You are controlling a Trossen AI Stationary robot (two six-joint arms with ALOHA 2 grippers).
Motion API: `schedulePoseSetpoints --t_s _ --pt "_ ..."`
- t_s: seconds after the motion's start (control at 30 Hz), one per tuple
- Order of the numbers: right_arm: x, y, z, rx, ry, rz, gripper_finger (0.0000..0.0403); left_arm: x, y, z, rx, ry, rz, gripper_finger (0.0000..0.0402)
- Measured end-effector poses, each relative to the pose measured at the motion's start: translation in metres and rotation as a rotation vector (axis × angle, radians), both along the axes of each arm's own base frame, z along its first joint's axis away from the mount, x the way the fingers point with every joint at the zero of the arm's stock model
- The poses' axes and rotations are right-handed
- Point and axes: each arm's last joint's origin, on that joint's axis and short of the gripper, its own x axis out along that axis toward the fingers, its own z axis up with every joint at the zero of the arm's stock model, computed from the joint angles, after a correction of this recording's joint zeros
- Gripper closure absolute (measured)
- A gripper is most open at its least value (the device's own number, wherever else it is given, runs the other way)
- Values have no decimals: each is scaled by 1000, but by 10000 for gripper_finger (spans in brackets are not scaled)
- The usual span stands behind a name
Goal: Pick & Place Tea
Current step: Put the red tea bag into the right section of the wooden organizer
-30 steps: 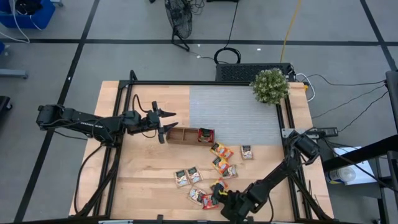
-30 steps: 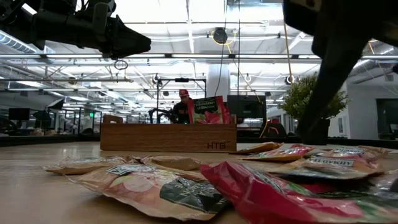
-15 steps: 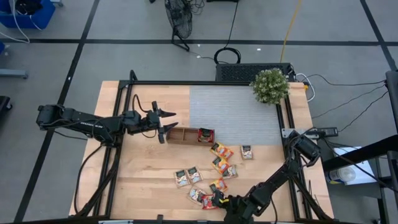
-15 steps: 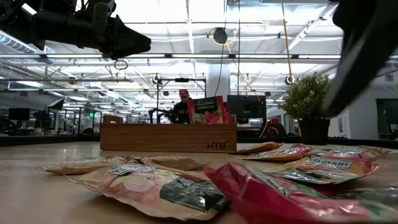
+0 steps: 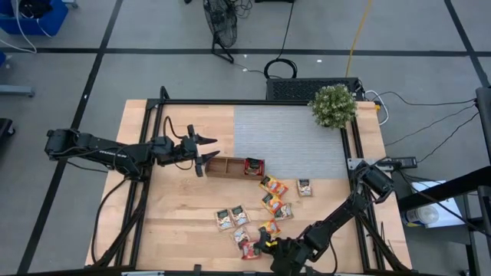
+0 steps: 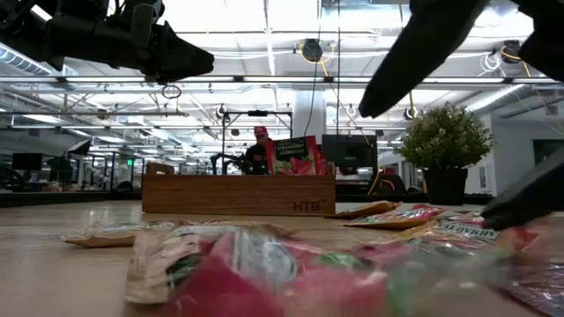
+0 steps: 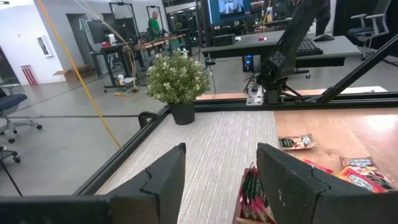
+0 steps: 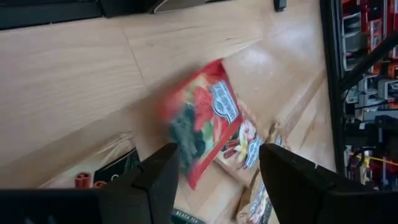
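With its fingers apart over the red sachet [image 8: 202, 127] at the bottom centre of the high view, the right gripper [image 5: 270, 247] should drop squarely and pinch only that one, while the left gripper [image 5: 201, 151], also apart, waits by the tray [image 5: 230, 167].

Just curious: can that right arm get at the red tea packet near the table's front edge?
Probably yes. The right gripper hangs open right beside the red sachet, with nothing between them.

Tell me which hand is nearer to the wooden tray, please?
Left. The left hand hovers open at the wooden tray's left end. The right hand, also open, is far off, among the sachets near the table's front edge.
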Motion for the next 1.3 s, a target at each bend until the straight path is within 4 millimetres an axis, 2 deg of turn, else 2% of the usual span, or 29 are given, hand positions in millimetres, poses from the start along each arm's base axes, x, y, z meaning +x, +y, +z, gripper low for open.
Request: schedulePoseSetpoints --t_s 0.23,0.53,0.83,1.13,1.3 --pt "3 -3 -1 28 21 13 200 0 0 0 0 0 0 201" --pt "-4 0 -16 123 80 78 200 0 0 0 0 0 0 201" --pt "18 -12 -22 191 65 118 202 0 0 0 0 -1 0 201" --pt "34 -30 -19 199 -11 -5 226 0 0 0 0 -1 0 201" --pt "34 -27 -15 171 -59 41 234 0 0 0 0 -1 0 201"
